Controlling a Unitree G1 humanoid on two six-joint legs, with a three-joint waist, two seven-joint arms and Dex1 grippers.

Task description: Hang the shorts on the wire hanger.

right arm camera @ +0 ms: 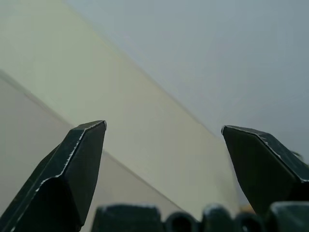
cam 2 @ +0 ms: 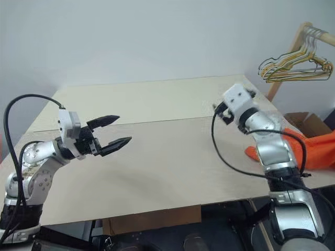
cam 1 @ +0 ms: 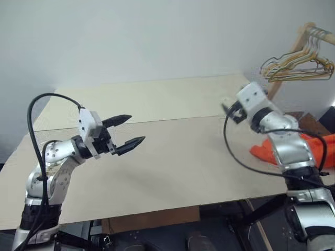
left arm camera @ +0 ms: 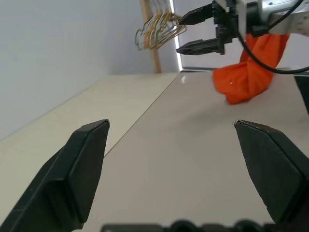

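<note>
Head views: both hands spread and empty over the tabletop [cam 1: 157, 157]. Left hand [cam 1: 128, 133] hovers well apart from the shorts [cam 1: 264, 151], which lie bunched at the tabletop's right edge, half hidden behind the right arm. Right hand [cam 2: 220, 112] is near the shorts, pointing away from them. Hangers [cam 1: 296, 65] hang in a bunch on the rack beyond the shorts; can't pick out the single wire one. Left wrist view: shorts [left arm camera: 248, 67] drape over the edge, so a clumsy nudge could drop them. Right wrist view: open fingers [right arm camera: 72, 164] facing the wall; risk is grabbing the wrong hanger.

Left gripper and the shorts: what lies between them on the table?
Bare table between the open left gripper and the shorts in the left eye view.
</note>
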